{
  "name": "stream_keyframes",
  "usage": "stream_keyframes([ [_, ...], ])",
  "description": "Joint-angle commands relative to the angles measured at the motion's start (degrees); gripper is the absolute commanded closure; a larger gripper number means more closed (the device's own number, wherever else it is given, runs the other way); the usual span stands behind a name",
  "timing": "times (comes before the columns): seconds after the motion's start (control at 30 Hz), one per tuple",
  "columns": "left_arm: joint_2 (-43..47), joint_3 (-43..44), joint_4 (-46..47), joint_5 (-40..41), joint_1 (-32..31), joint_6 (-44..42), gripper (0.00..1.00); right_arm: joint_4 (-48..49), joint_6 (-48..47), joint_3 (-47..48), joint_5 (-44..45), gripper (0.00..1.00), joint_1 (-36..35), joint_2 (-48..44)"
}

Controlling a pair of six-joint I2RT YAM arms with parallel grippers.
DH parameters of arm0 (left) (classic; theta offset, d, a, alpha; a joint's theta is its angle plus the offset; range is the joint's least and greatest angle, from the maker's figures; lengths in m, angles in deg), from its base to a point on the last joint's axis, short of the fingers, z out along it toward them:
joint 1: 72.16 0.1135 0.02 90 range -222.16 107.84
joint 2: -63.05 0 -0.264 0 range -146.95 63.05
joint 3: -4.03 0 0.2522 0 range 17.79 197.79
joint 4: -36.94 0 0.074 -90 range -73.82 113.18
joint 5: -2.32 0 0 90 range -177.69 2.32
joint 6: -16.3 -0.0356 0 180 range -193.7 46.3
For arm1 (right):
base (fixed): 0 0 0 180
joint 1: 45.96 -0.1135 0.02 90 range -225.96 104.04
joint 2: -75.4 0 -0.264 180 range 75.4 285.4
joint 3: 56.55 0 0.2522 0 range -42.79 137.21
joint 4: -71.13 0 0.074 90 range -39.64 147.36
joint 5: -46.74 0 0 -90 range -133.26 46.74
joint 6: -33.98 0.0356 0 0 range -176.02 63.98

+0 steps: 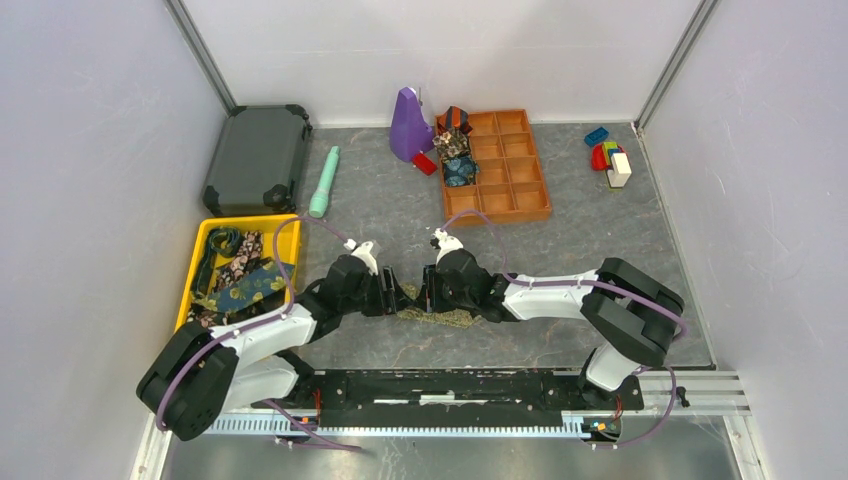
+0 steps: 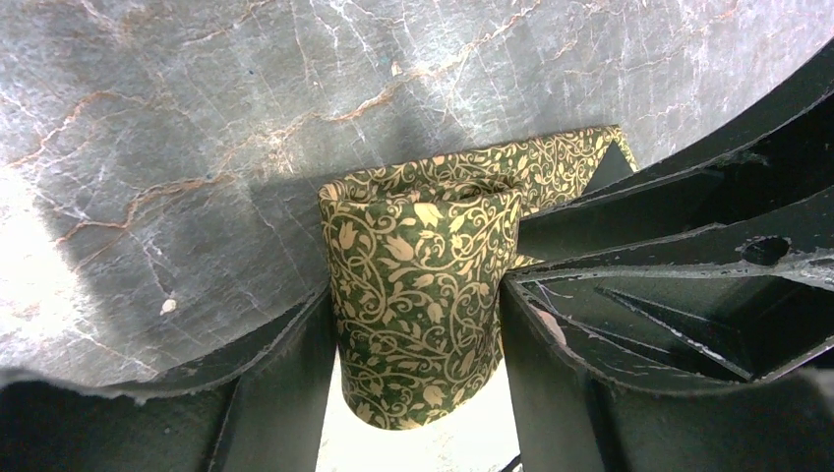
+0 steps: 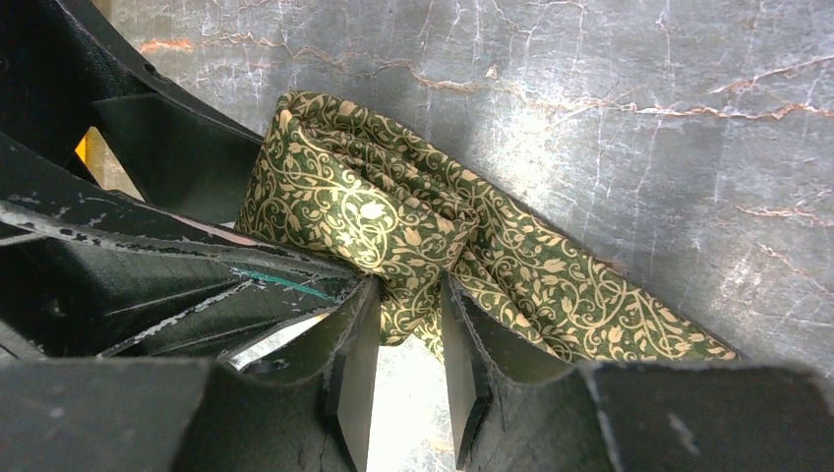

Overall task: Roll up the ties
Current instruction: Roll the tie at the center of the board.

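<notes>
Grey marbled tabletop (image 1: 600,250), white walls around it. Both arms meet nose to nose at centre, close to the bases, over one olive-gold vine-print tie (image 1: 445,318).

Left gripper (image 1: 400,297): jaws fairly wide, one either side of the rolled coil (image 2: 423,295), both fingers apparently against its sides. Looks like a hold on the coil.

Right gripper (image 1: 424,293): jaws narrow, fingers (image 3: 359,344) pinching a fold of the same tie right where it leaves the coil.

Key geometry: the unrolled tail (image 3: 590,295) runs flat from the coil toward the robot's right and passes under the right arm. The strip's long axis is roughly left-right along the near edge, and the coil's axis lies across it. Judging from that, rolling has to advance rightward. Left arm owns the coil, while right is nearer the tail and feeds it. The roll is only partly done.
</notes>
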Motion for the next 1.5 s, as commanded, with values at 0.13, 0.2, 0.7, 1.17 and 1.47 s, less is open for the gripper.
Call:
stream_keyframes([
  [0.13,-0.3,-1.5,4.4,-0.5,0.3,-1.7,0.43,0.2,-0.9,-0.8,0.0,0.66,0.5,0.9],
  [0.2,-0.3,-1.5,4.7,-0.5,0.3,-1.5,0.49,0.1,-0.9,-0.7,0.0,0.66,0.6,0.7],
  [0.7,3.8,2.2,-6.8,6.6,0.2,-1.9,0.65,-2.4,-2.7,5.1,-2.5,0.59,0.7,-1.9],
  [1.17,8.0,9.2,-23.3,18.7,-3.8,-2.7,0.66,1.6,-0.8,7.7,-6.4,0.65,0.3,3.4],
  [1.47,4.7,14.0,-29.6,27.7,-9.1,-1.6,0.66,4.0,-0.8,8.1,-9.4,0.69,0.3,7.4],
])
